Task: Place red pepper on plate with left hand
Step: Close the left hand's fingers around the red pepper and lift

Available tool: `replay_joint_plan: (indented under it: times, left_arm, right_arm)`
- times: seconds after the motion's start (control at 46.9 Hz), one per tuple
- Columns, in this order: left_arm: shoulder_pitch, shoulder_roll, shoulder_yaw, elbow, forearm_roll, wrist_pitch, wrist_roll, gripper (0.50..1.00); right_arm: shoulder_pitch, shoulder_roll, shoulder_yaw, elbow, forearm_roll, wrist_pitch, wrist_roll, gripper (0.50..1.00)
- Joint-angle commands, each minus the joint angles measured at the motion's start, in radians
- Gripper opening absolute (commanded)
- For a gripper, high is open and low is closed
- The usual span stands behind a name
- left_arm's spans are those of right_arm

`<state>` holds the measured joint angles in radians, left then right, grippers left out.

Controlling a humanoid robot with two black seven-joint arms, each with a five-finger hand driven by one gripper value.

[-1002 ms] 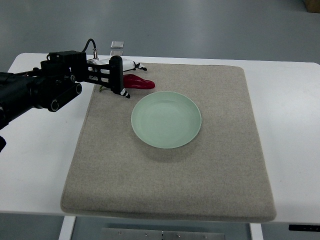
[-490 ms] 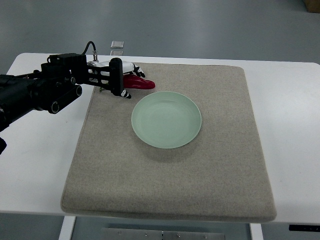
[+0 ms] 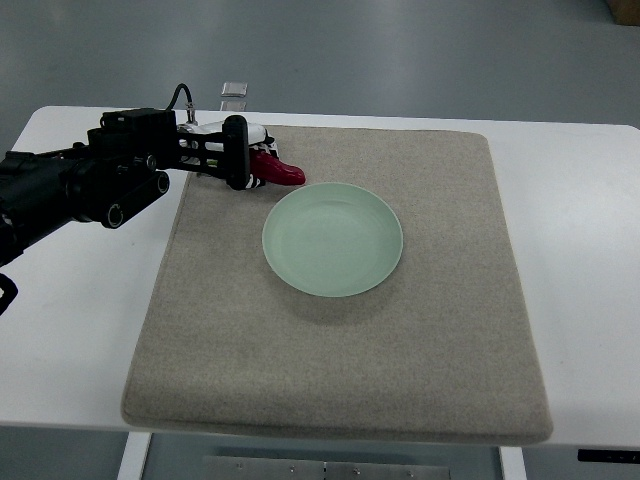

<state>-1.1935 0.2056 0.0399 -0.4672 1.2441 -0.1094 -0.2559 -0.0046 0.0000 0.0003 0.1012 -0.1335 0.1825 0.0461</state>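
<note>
A red pepper [image 3: 285,173] lies on the grey mat just beyond the upper left rim of the pale green plate [image 3: 333,240]. Only its pointed right end shows. My left hand [image 3: 262,168], on a black arm coming in from the left, sits over the pepper's stem end. Its white, black-tipped fingers [image 3: 268,152] are curled around the pepper. The plate holds nothing. The right arm is out of view.
The grey felt mat [image 3: 340,350] covers most of the white table [image 3: 580,250]. A small clear fitting [image 3: 235,95] stands at the table's far edge behind the hand.
The left hand has shifted slightly right and its fingers have curled onto the pepper. The pepper's free end now points down and right, with less of it showing.
</note>
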Motion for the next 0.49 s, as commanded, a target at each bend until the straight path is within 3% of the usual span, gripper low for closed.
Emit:
replay_joint_plan:
  times: [0.0, 0.469]
  left_arm:
    - [-0.001, 0.000, 0.000, -0.001, 0.000, -0.001, 0.001, 0.500]
    - [-0.031, 0.001, -0.026, -0.007, -0.008, 0.014, 0.006, 0.500]
  right_arm:
    - [0.000, 0.000, 0.001, 0.000, 0.000, 0.000, 0.000, 0.928]
    - [0.000, 0.000, 0.001, 0.000, 0.000, 0.000, 0.000, 0.928]
